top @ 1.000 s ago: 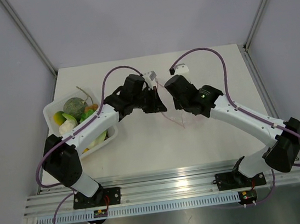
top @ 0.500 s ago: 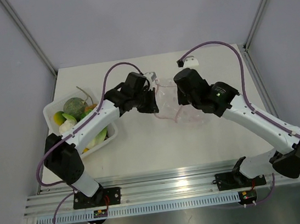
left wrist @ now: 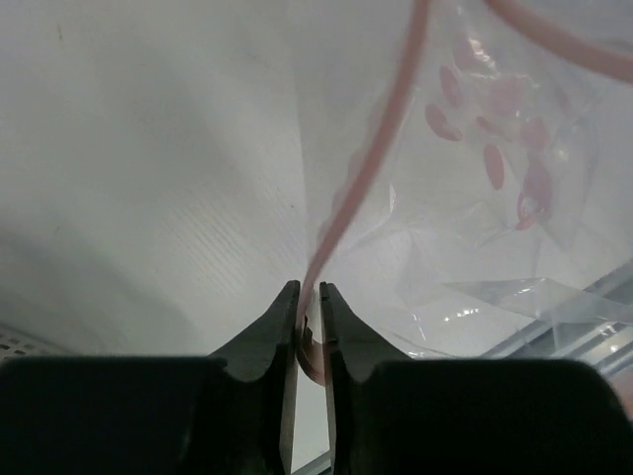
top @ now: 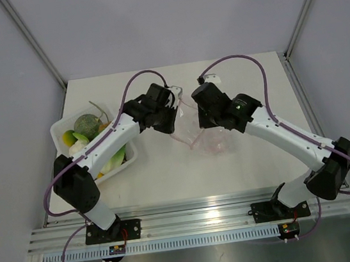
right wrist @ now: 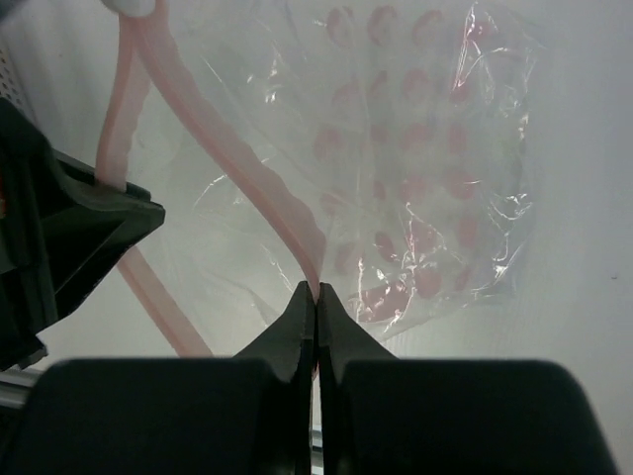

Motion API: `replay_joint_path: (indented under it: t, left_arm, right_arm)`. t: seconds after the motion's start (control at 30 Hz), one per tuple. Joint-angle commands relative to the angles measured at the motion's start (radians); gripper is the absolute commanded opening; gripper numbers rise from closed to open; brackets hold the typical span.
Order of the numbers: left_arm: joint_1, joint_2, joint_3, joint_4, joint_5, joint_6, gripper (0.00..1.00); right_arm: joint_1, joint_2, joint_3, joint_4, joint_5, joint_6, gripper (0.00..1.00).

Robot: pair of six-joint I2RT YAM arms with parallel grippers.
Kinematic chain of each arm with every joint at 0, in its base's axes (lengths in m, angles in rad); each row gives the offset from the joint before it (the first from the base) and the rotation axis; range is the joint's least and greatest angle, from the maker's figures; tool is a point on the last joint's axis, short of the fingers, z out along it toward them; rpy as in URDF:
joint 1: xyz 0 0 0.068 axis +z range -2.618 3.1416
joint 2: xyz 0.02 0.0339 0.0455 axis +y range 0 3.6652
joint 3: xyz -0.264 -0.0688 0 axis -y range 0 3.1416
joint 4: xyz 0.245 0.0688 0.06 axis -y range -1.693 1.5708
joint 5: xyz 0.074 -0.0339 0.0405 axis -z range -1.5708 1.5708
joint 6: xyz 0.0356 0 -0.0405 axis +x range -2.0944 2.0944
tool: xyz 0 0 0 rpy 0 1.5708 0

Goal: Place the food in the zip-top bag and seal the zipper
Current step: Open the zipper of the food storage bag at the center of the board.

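Between the tips of the right end effector [right wrist: 315, 295], which are pressed tight together, runs the zipper [right wrist: 229, 158]; it is clamped on one lip of the mouth. The left end effector [left wrist: 309, 297] has the other lip in its slot. Its jaws stand a sliver apart around the pink strip, and I cannot tell whether they pinch it or only bracket it.

Just beyond both sets of tips hangs the zip-top bag [right wrist: 425, 168], slack and crinkled. Its two lips are parted, so the mouth looks open. Nothing shows inside it but its own pink dot print.

Well out from the left end effector, back along that arm, the food [top: 87, 126] lies heaped in the white tray [top: 58, 128] on the bench [top: 167, 171].

By my reading, only the opening of the bag is in hand. No piece has gone in, so all the loading remains, then pressing the strip closed.
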Motion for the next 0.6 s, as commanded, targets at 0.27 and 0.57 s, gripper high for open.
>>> replay_joint_path:
  t: [0.27,0.57]
  left_arm:
    - [0.088,-0.318,-0.083,0.057,-0.082,0.105,0.83]
    - [0.200,-0.453,-0.228,0.015,-0.397,0.059,0.94]
  right_arm:
    - [-0.006,0.112,0.009,0.131,-0.073,0.011,0.00]
    - [-0.007,0.090,0.017,0.145,-0.150,-0.001,0.00]
